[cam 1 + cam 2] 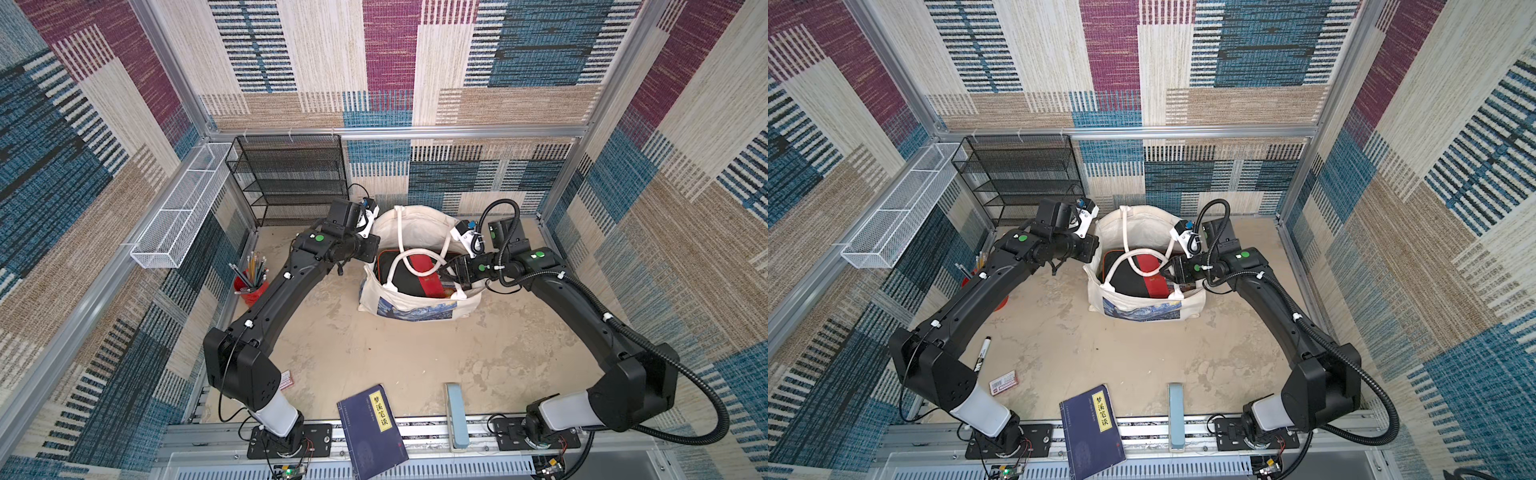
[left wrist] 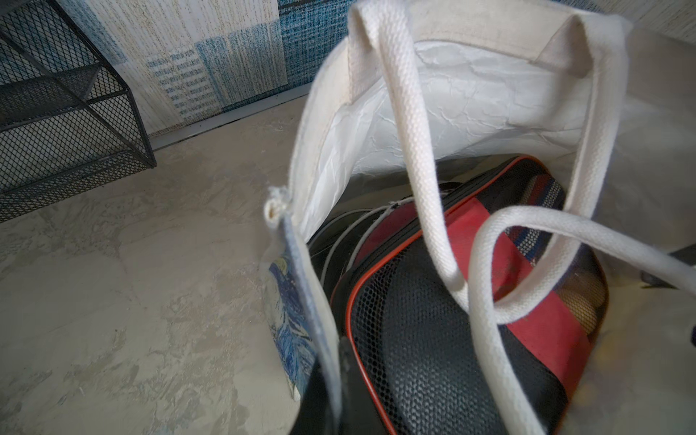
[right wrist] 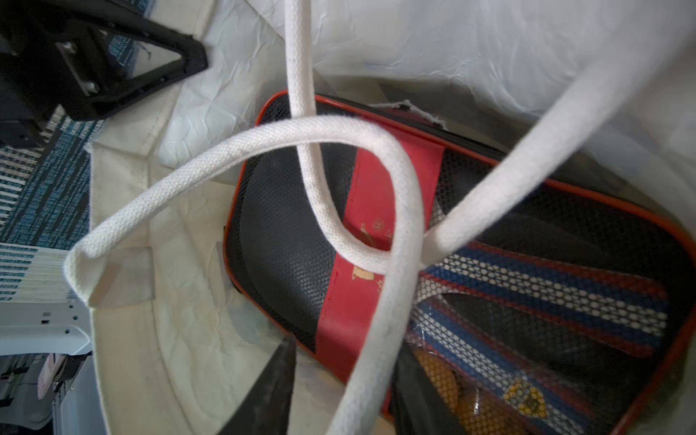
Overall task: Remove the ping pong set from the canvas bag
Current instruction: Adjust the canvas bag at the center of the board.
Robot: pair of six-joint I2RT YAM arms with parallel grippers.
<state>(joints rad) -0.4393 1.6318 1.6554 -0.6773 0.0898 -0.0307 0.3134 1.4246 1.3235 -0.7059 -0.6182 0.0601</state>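
Currently the ping pong set, seen as a black-red mesh case, lies flat inside the canvas bag at the far middle of the desk, with the loop handles crossed over it. The left gripper has its fingers pinched shut on the bag's side rim. The right gripper stands partly open astride one handle, gripping nothing. Likely risks: thin rim cloth slips from the pinch, or a pull on the handle hoists the whole bag and cinches its mouth over the case.

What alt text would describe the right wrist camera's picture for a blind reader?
A black-and-red mesh case lies inside the canvas bag, with two white loop handles crossing above it. The right gripper straddles one handle, jaws apart.
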